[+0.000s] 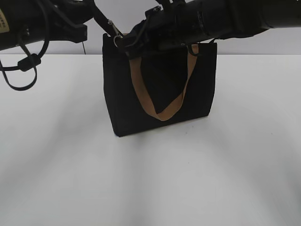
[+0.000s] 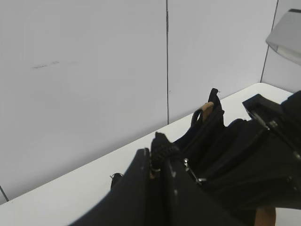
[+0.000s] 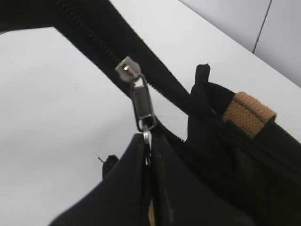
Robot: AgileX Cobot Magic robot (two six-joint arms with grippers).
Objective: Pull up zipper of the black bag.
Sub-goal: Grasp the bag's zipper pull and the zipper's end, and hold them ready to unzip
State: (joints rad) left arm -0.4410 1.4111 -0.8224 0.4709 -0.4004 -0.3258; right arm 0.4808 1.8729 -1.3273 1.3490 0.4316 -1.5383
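The black bag (image 1: 160, 94) stands upright on the white table, a tan strap handle (image 1: 150, 101) hanging down its front. In the right wrist view my right gripper (image 3: 149, 141) is shut on the silvery pull tab (image 3: 142, 106) of the zipper (image 3: 94, 37), whose black tape runs taut up to the left, away from the bag's corner (image 3: 202, 108). In the left wrist view my left gripper (image 2: 160, 162) is shut on the zipper's black end piece (image 2: 162, 147). In the exterior view only the right gripper is at the bag's top left corner, by the pull tab (image 1: 114, 29); the left gripper is apart from it, up and to the left.
The white table (image 1: 56, 155) spreads around the bag. Black cables (image 1: 23, 70) hang from the left arm at the upper left. A pale panelled wall (image 2: 94, 70) stands behind the table. The right arm's body (image 1: 225, 21) crosses over the bag's top.
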